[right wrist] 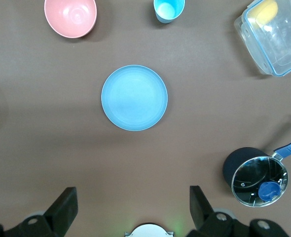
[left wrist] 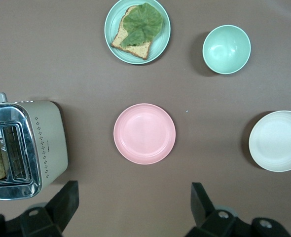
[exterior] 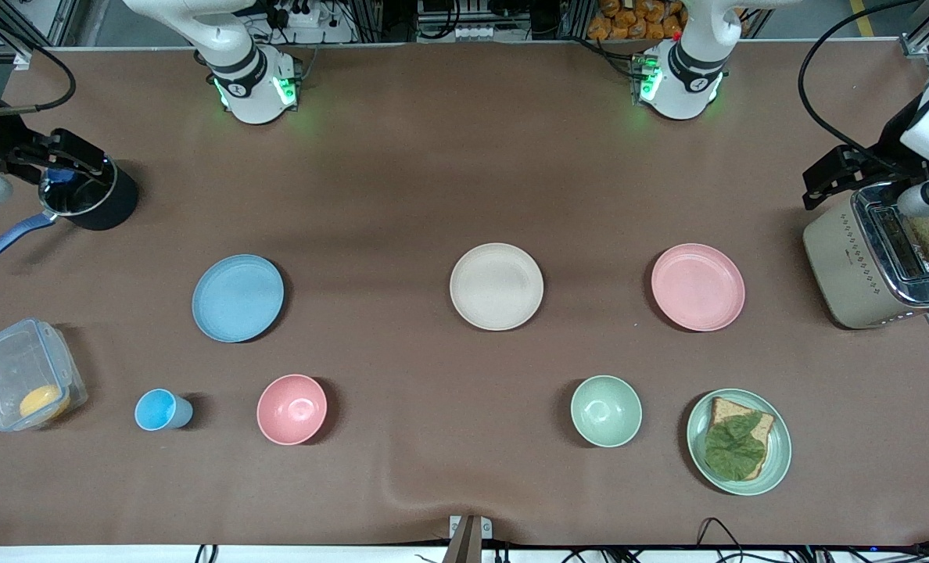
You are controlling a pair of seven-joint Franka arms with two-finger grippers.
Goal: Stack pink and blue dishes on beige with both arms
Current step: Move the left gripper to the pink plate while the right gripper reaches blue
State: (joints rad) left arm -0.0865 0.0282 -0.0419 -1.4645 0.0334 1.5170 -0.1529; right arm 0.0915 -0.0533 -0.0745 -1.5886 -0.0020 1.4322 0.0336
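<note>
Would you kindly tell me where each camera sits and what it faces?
Front view: high across the table, facing both arm bases; blue plate, beige plate, pink plate in a row.
Left wrist view: above the pink plate; open left end effector shows.
Right wrist view: above the blue plate; open right end effector shows.
Left wrist and front views share the toaster.

brown table [exterior: 402, 195], plates, bowls, toaster [exterior: 875, 262]

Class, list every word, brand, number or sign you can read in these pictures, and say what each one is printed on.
Nothing can be read for certain.
Toaster: a dark mark on its cream side, too small to read.
Arm bases: a small round black emblem on each, not legible.
Plates, bowls, cup, container: no markings visible.
</note>
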